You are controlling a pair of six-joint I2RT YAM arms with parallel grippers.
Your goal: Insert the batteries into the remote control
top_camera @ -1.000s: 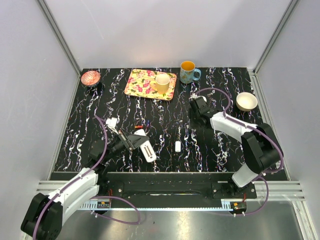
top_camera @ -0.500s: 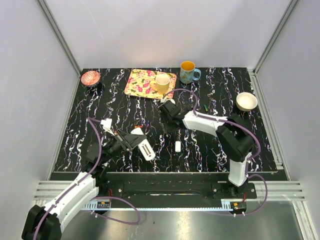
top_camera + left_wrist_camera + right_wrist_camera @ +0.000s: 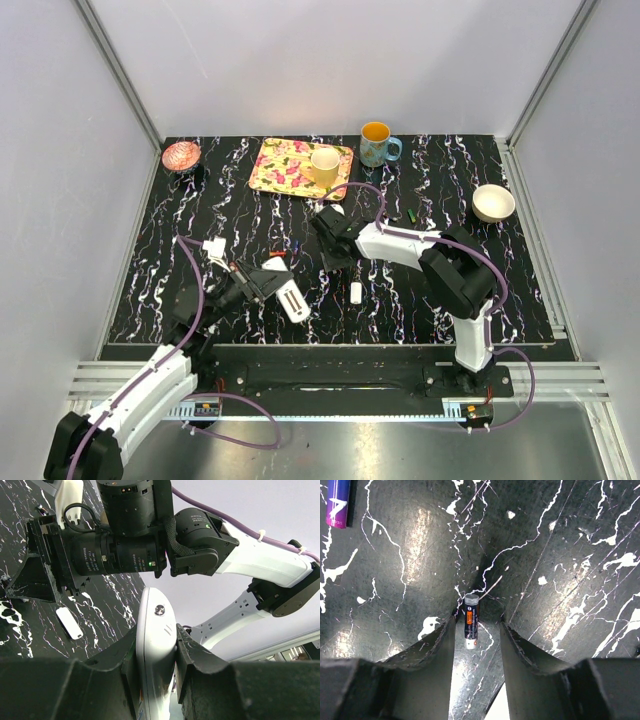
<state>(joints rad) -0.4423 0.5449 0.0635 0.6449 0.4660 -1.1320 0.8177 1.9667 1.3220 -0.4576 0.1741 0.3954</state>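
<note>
In the top view the remote control [image 3: 293, 300] is seen raised off the black marbled table [image 3: 150, 270] at the near left, dark recess upward, in the left gripper [image 3: 265, 285]. How tightly it is held is shown only by the left wrist view, where both fingers are clenched flat against the white casing. A small white piece [image 3: 356, 292] is seen lying apart, to the right of the remote. The right gripper [image 3: 330, 238] is lowered over the table's middle, and whatever lies beneath it is hidden from above. That is supplied by the right wrist view: a dark battery [image 3: 471, 621] with an orange label is framed between the parted jaws, a gap being visible on either side, so nothing is grasped. A purple stick [image 3: 337, 502] is cut off at that view's corner.
</note>
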